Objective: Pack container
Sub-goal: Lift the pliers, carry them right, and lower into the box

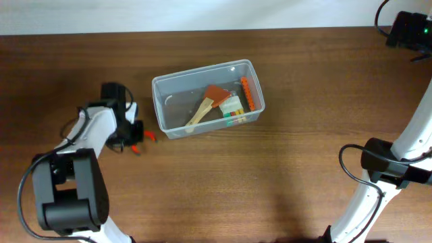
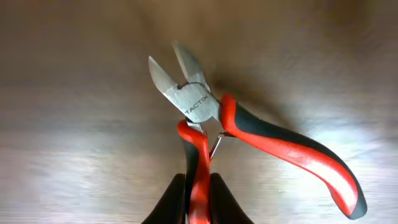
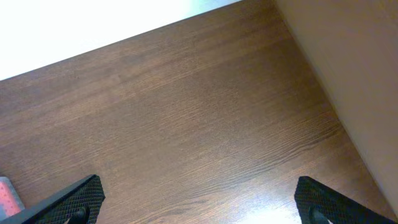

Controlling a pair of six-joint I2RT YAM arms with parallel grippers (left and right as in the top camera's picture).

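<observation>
The container (image 1: 159, 101) is a clear plastic tub at the middle of the wooden table. It holds a wooden-handled spatula (image 1: 206, 104), an orange toothed strip (image 1: 248, 93) and a small white and yellow item (image 1: 232, 108). Left of it lie red and black side-cutting pliers (image 2: 199, 106), also seen from overhead as the pliers (image 1: 144, 139), with their steel cutters spread. My left gripper (image 2: 199, 202) is shut on one red handle; the other handle splays off to the right. My right gripper (image 3: 199, 202) hangs open above bare wood, with nothing between its fingers.
The left arm (image 1: 88, 135) stands at the table's left side and the right arm (image 1: 391, 162) at its right. My black right gripper hangs over the back right corner. A pale wall borders the table in the right wrist view.
</observation>
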